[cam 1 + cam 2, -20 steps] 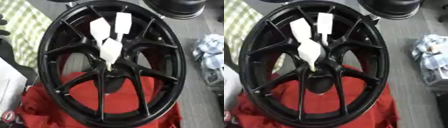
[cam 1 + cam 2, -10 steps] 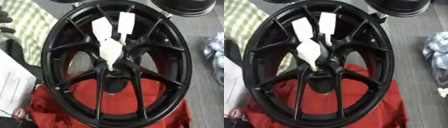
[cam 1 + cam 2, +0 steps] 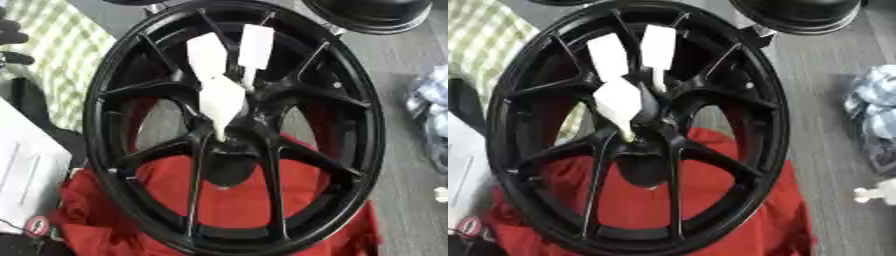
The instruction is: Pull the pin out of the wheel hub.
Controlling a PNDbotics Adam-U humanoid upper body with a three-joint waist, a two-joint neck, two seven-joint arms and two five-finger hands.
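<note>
black wheel hub, white-tagged pins, blurred

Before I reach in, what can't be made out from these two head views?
- Robot hands: neither shows clearly in either view.
- The pins' seating in the wheel hub: a white tag hides one of the pin shafts.
- Second wheel: cut by the top edge.
- Small white thing at the right edge: cut off, unclear.
- Red cloth: partly behind spokes.
</note>
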